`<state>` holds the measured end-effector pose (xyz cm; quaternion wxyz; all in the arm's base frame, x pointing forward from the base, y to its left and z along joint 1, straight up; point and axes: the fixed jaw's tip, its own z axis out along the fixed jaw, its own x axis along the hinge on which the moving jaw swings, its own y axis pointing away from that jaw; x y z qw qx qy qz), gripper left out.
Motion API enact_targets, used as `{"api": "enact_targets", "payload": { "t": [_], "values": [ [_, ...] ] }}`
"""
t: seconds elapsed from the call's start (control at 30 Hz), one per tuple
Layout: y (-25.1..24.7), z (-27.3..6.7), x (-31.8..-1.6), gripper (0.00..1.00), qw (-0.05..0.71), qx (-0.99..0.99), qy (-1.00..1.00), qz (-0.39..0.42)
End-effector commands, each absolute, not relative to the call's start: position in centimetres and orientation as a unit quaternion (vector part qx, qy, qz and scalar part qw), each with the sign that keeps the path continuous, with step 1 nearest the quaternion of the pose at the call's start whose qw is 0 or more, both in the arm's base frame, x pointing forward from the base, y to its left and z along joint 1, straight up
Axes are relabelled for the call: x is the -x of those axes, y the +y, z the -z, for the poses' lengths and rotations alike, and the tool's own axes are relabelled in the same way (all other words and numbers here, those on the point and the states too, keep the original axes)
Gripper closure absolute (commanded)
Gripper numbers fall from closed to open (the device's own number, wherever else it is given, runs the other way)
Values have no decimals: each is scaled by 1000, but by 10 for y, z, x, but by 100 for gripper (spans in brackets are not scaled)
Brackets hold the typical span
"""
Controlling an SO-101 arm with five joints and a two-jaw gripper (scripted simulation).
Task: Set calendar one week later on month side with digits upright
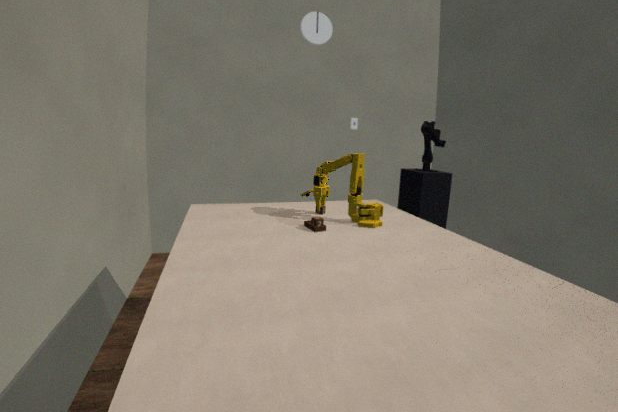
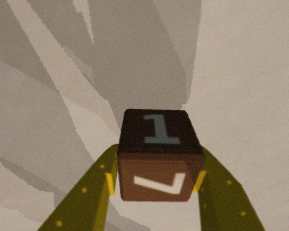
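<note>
My gripper (image 2: 157,181) is shut on a brown digit cube (image 2: 160,154). In the wrist view the cube's far dark face shows a 1, and the near face shows a white mark like a 7 lying on its side. In the exterior view the yellow arm holds the cube (image 1: 320,209) a little above the table, behind and just above the dark tray (image 1: 313,227). Another cube (image 1: 316,221) sits in the tray. The tray's month side and its digits are too small to read.
The arm's yellow base (image 1: 369,214) stands right of the tray. A black pedestal with a dark figure (image 1: 425,193) stands beyond the table's far right corner. The table's far edge lies just behind the arm.
</note>
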<state>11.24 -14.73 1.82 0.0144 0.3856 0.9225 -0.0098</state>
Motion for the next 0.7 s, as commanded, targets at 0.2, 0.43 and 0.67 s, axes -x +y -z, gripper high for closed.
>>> {"api": "enact_targets", "payload": {
  "t": [0.2,0.43,0.67],
  "values": [
    [-151,-20,-113,81,23,-394,919,14],
    [-151,-20,-113,75,23,-394,919,14],
    [-151,-20,-113,69,23,-394,919,14]
  ]
}}
